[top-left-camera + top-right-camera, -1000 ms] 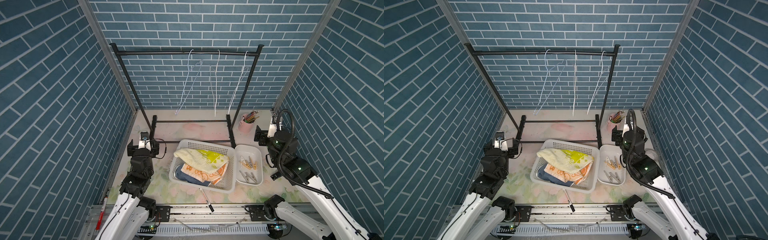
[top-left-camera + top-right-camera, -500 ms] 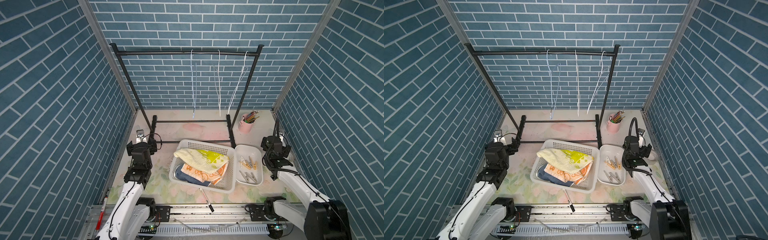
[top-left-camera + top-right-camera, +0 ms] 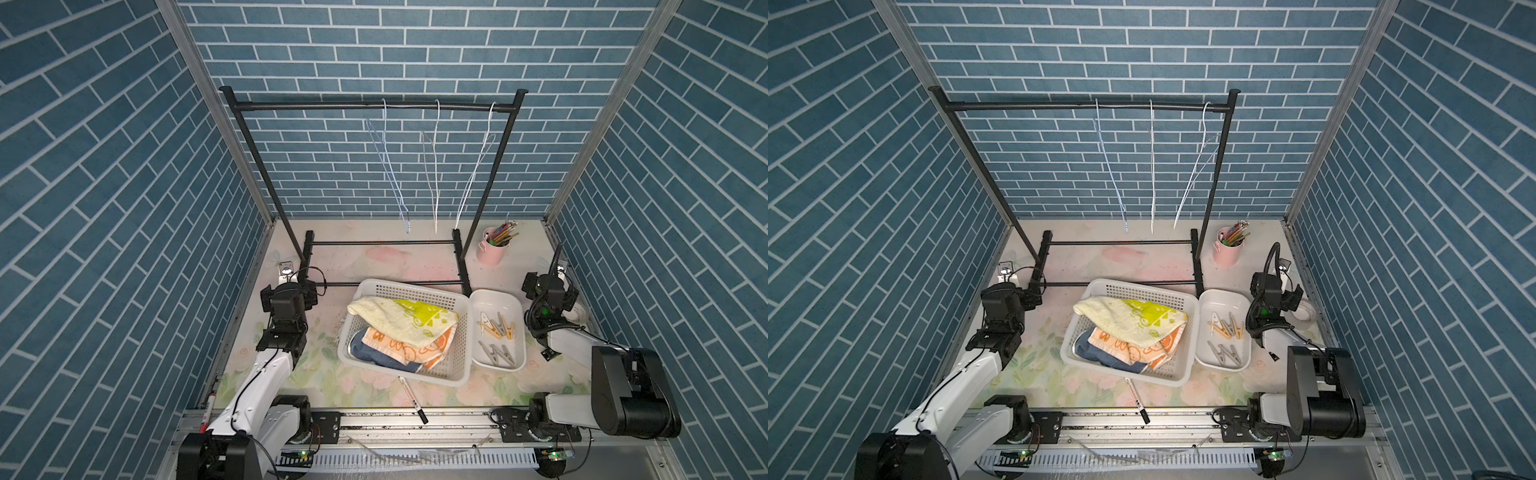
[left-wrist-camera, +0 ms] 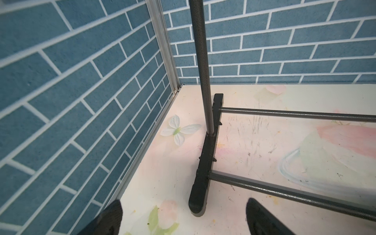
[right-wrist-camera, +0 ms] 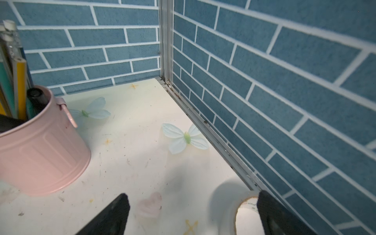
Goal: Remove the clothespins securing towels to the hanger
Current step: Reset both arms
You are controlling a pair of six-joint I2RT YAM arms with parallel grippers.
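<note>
Several clothespins (image 3: 496, 332) lie loose in a white tray (image 3: 496, 294), some wood and some grey. Three towels sit piled in the white basket (image 3: 415, 376): yellow (image 3: 399, 318) on top, orange (image 3: 395, 347) and blue (image 3: 365, 349) beneath. Three bare wire hangers (image 3: 434, 166) hang from the black rack's rail (image 3: 311, 107). My left gripper (image 3: 291, 291) (image 4: 183, 205) is open and empty, low by the rack's left foot (image 4: 203, 173). My right gripper (image 3: 550, 289) (image 5: 191, 200) is open and empty, near the right wall beside a tape roll (image 5: 234, 207).
A pink cup (image 3: 492, 251) of pencils stands at the back right, close to my right gripper. A black-capped marker (image 3: 411, 399) lies at the table's front edge. The rack's lower bars (image 4: 284, 185) cross the floor behind the basket. Brick walls close in on three sides.
Both arms have come down at the table's sides; the right one is still beside the tray. The hangers have swung, the left one most.
</note>
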